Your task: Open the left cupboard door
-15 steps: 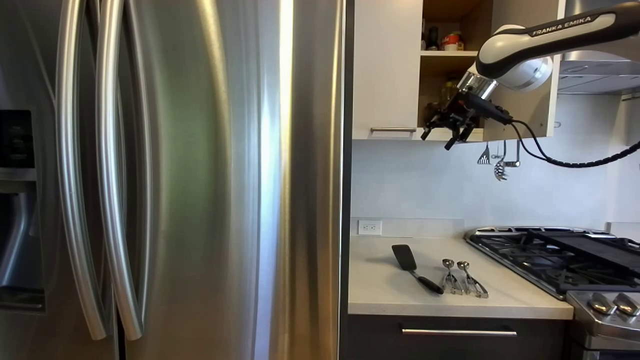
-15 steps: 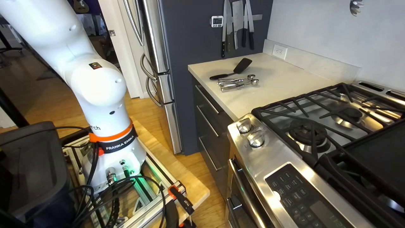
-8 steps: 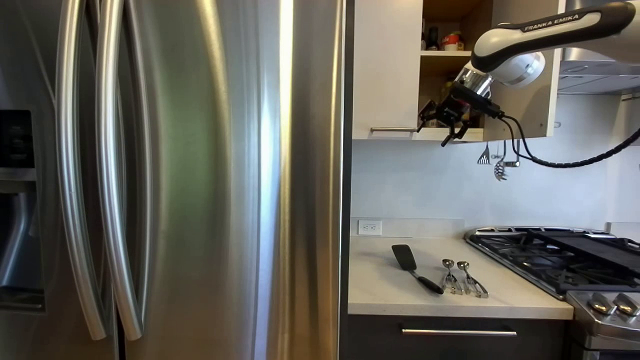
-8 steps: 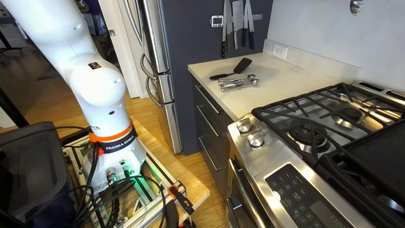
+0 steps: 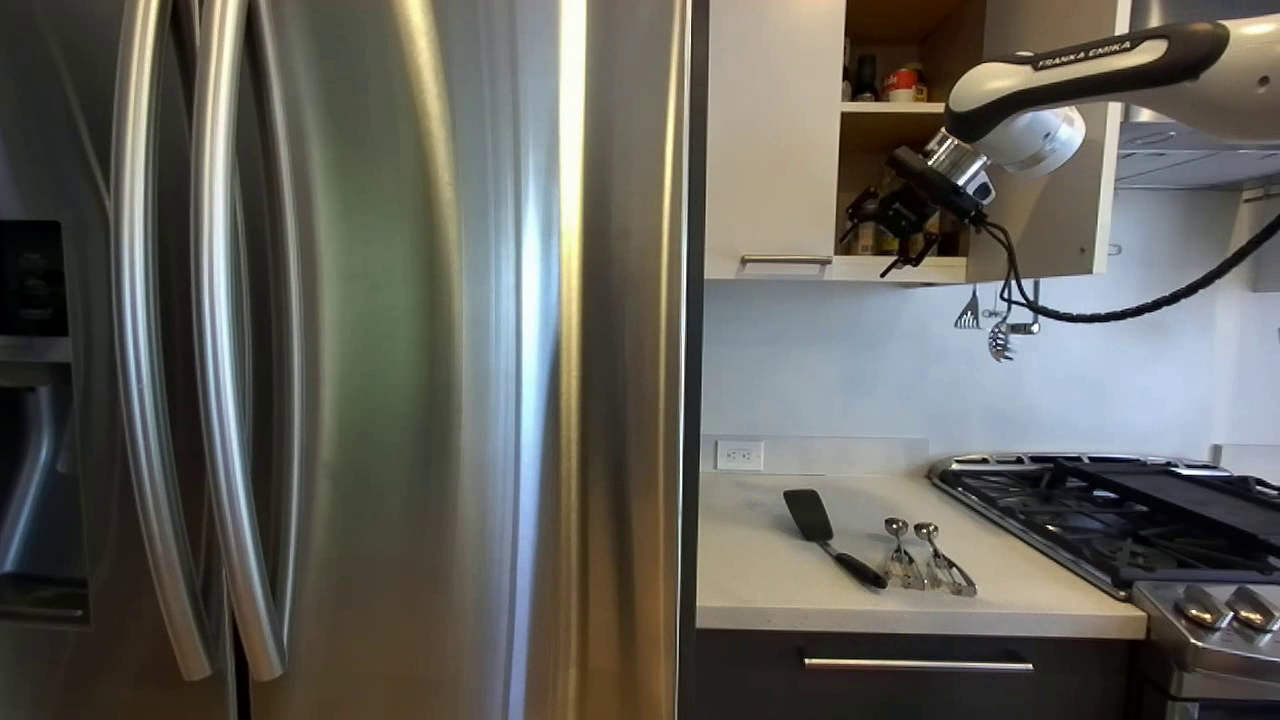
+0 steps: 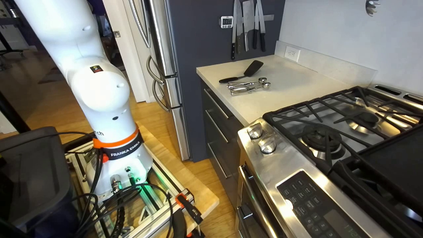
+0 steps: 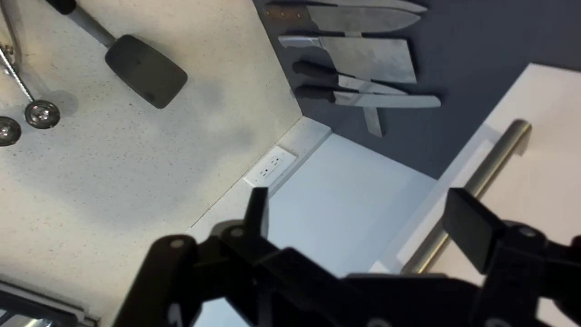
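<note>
Biggest first: the fridge (image 5: 420, 360), a steel wall beside the cupboard (image 5: 885, 107), whose right door (image 5: 1050, 220) stands swung out, leaving, I'd judge, an approach from that side. Below runs the worktop (image 5: 745, 570). Up again to the left door (image 5: 772, 140), our target, flush and closed between fridge and open half. The spatula (image 5: 811, 517) lies low on the worktop, presumably beneath the doors' sweep. And the pincer (image 7: 358, 190)! Fingers (image 7: 467, 227) spread wide, gripping nothing, slanting down before the open half, aimed, I'd guess, at the handle (image 5: 786, 259), set low on the left door where a pull should bite. In the wrist view it passes behind one finger; the gap I can't call. Scoops (image 6: 244, 89) rest beside the spatula. Inside the cupboard, jars (image 5: 866, 240) on the lower level, partly masked by the pincer; up top a dark bottle (image 5: 866, 80) and, smallest, a red-and-white can (image 5: 903, 84).
</note>
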Robot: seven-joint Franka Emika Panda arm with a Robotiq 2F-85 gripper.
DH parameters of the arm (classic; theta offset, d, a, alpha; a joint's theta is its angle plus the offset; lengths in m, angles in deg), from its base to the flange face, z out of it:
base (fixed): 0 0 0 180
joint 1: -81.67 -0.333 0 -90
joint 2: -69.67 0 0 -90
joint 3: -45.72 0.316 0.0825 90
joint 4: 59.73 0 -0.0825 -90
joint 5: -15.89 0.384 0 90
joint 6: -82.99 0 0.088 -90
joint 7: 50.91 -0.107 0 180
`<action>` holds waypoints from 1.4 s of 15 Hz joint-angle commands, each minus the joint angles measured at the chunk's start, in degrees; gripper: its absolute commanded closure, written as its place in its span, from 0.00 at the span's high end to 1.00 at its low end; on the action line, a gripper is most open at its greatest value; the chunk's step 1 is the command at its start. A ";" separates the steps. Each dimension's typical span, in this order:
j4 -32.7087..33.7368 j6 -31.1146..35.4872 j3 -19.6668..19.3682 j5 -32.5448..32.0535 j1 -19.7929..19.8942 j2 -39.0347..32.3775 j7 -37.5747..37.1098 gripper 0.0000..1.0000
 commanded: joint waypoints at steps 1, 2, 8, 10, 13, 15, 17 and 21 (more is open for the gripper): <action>3.69 4.12 -0.96 3.74 0.69 -2.73 -6.59 0.73; 4.35 6.42 -0.97 4.28 0.67 -3.33 -8.39 0.70; 6.23 25.39 -0.34 0.09 0.17 -7.21 -22.78 0.21; 7.12 30.67 -0.52 -1.17 -0.25 -8.92 -25.96 0.08; 8.49 35.42 -0.61 -2.02 -0.71 -11.09 -27.56 0.00; 9.81 36.92 -0.39 -1.41 -0.95 -12.49 -26.36 0.00; 11.14 37.70 -0.59 -1.59 -1.09 -13.86 -26.31 0.00; 11.52 36.56 -1.28 -3.09 -0.95 -14.40 -27.96 0.00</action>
